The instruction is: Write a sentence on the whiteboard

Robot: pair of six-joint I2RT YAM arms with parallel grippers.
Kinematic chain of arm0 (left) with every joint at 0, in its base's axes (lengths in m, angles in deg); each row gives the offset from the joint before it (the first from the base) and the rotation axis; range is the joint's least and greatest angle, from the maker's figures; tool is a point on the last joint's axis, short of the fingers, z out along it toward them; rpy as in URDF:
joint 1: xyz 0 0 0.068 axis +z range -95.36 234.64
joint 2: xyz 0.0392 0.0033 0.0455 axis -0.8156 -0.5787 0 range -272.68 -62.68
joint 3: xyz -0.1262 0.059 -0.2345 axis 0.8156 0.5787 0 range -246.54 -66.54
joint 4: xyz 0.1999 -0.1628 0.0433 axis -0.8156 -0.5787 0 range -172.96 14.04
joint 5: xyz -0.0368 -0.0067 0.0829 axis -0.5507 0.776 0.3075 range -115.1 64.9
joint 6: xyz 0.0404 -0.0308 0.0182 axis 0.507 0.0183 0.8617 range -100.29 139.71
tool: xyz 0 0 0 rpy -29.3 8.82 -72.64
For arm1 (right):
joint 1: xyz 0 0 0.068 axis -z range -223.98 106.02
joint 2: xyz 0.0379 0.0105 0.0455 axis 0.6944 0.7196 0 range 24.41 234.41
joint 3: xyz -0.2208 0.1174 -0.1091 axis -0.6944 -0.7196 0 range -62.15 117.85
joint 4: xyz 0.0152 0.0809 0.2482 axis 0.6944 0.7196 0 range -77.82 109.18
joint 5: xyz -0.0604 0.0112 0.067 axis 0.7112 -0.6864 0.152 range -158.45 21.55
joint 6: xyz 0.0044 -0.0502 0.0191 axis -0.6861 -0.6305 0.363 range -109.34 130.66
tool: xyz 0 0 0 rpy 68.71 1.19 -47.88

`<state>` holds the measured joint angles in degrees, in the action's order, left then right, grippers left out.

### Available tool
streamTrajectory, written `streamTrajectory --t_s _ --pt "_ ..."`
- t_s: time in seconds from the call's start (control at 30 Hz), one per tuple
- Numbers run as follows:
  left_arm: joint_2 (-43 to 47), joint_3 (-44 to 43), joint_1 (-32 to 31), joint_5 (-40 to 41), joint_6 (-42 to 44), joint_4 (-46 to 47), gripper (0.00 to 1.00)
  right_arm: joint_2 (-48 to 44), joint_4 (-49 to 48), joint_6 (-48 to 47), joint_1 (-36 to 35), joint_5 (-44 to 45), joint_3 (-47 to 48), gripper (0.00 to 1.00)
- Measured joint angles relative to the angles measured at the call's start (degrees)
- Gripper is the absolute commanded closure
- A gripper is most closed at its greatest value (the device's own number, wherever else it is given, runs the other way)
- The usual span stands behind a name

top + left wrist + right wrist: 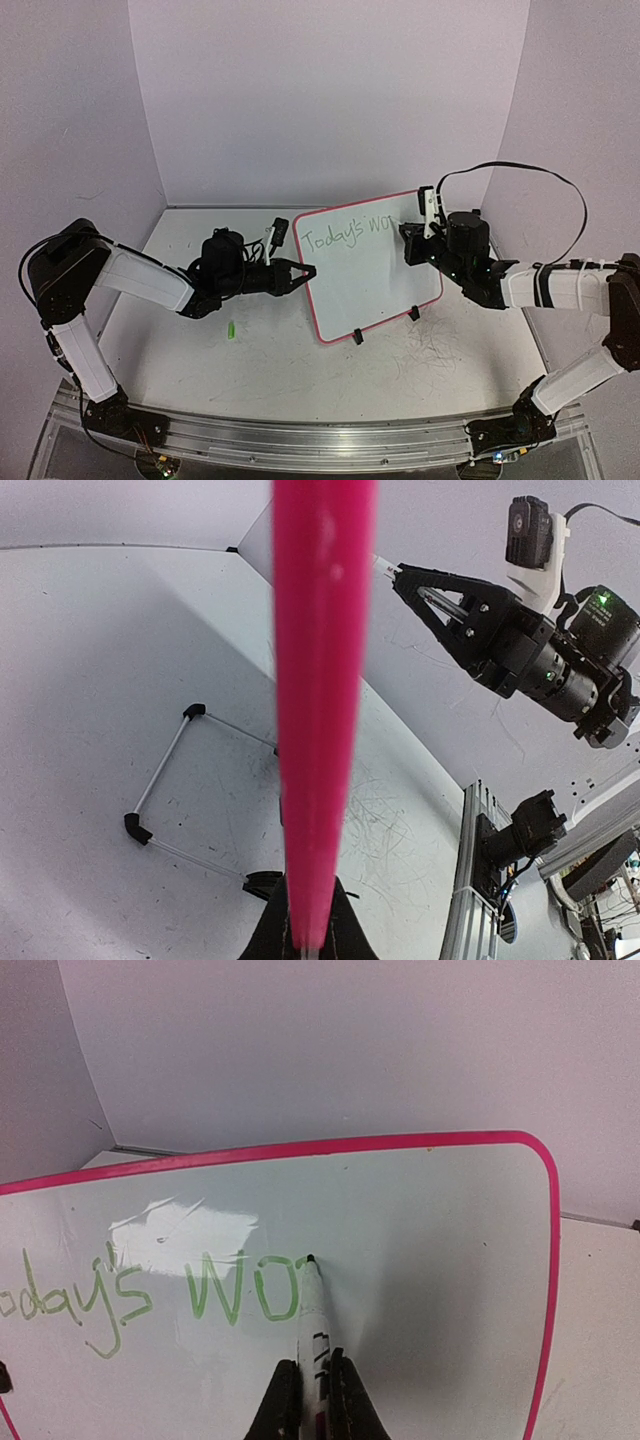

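Note:
The whiteboard point(375, 275) stands tilted on small black clip feet point(357, 337) at the table's middle. My left gripper point(308, 271) is shut on the whiteboard's pink left rim point(320, 680), which runs up between its fingers point(340, 900). The sentence point(180, 1295) reads "Today's WO" in green, slanting along the board's upper part point(348, 233). My right gripper point(315, 1362) is shut on a white marker point(314, 1305). The marker's dark tip point(311, 1258) touches the whiteboard just right of the "O". From the top view the right gripper point(410, 240) sits against the board's upper right.
A small green cap point(232, 329) lies on the table left of the board. The grey tabletop point(430, 350) carries old scribbles. White walls close the back and sides. The aluminium rail point(300, 440) with the arm bases runs along the near edge.

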<state>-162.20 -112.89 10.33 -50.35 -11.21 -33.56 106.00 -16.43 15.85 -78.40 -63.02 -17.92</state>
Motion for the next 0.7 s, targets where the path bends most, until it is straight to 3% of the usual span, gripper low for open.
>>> streamTrajectory --t_s 0.7 --pt "0.2 0.3 0.0 0.0 0.1 0.1 1.00 -2.3 1.2 1.4 0.0 -1.0 -3.1 1.00"
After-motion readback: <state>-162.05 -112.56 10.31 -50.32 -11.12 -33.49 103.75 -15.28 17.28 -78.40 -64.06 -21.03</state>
